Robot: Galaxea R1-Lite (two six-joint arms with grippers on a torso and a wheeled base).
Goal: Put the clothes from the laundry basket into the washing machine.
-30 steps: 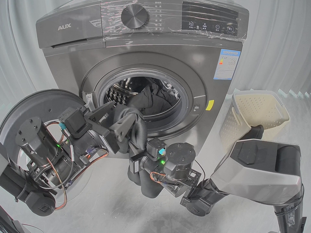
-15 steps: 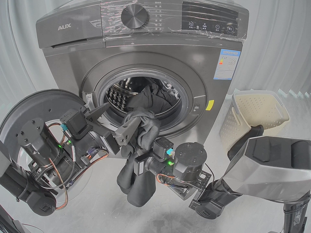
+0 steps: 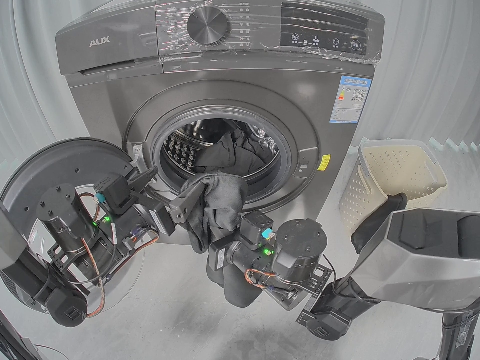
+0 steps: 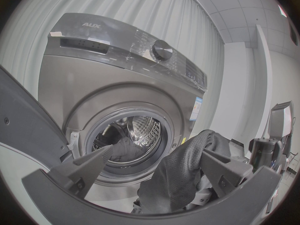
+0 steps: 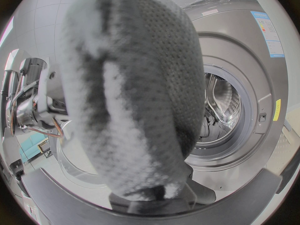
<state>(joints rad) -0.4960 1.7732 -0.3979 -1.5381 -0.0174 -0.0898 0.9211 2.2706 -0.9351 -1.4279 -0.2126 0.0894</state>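
Jaws of left gripper (image 3: 172, 183) spread wide, garment (image 3: 222, 201) draped on one finger (image 3: 185, 201), right gripper (image 5: 165, 199) seemingly clenched on it, before washer (image 3: 225, 76) mouth.

the washing machine (image 3: 220, 81) stands before me, door (image 3: 65, 161) open to my left, laundry basket (image 3: 367, 198) on the floor (image 3: 165, 321) at its right. clothes (image 3: 235, 153) lie in the drum; a garment (image 3: 222, 201) hangs before the opening, over my left gripper (image 3: 177, 179).
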